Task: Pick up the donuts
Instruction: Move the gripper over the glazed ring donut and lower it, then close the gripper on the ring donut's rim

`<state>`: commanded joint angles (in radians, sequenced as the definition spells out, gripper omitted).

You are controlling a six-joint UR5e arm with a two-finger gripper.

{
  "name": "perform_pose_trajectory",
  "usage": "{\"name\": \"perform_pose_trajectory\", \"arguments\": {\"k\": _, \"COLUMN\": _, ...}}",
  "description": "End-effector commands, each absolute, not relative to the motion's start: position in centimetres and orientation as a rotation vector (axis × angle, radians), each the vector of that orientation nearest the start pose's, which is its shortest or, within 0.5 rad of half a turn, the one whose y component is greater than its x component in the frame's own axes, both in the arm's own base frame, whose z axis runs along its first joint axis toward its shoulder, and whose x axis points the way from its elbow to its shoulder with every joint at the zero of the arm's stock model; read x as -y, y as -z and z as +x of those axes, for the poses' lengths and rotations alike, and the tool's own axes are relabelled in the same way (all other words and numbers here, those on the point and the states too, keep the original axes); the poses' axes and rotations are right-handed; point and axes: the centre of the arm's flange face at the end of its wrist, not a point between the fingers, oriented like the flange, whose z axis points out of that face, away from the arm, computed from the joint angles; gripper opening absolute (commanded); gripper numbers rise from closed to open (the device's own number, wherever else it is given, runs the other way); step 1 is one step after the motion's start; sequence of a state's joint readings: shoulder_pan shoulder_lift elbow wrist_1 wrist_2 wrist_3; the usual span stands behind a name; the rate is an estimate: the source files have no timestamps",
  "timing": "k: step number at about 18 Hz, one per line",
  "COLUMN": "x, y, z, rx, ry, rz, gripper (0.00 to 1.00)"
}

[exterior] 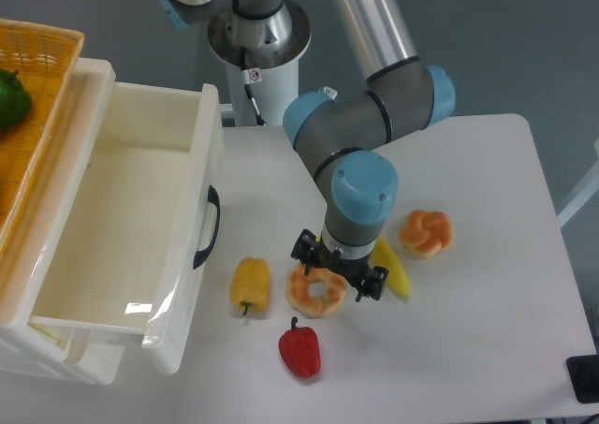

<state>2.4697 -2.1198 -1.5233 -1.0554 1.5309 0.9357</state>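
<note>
Where tool [338,271] spreads: donuts [315,291] beneath.

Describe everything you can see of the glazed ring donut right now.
The tan-orange toy ring donut with pale mottled glaze lies flat on the white table, centre hole facing up. The black two-finger gripper sits over its upper right edge, hiding part of the ring; jaws look spread, and contact cannot be told. It lies between the yellow pepper and banana, above the red pepper.

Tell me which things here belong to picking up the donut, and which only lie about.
Job:
tan-orange ring donut with cream glaze
black two-finger gripper

Lying about:
yellow pepper
red pepper
yellow banana
orange twisted bun
white open drawer
</note>
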Motion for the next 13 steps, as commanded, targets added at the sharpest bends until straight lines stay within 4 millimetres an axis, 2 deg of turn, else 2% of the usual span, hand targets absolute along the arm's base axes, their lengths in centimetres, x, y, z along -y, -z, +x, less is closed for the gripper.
{"name": "perform_pose_trajectory", "arguments": {"k": 5, "x": -52.4, "y": -21.6, "z": -44.3, "rx": -0.067, "ry": -0.022, "rz": -3.141, "gripper": 1.0}}
{"name": "perform_pose_trajectory", "arguments": {"k": 8, "x": -52.6, "y": -20.0, "z": -43.9, "rx": -0.083, "ry": -0.016, "rz": -3.176, "gripper": 1.0}}
{"name": "perform_pose_trajectory", "arguments": {"k": 13, "x": -52.6, "y": -19.5, "z": -43.5, "rx": -0.086, "ry": -0.004, "rz": -3.183, "gripper": 1.0}}
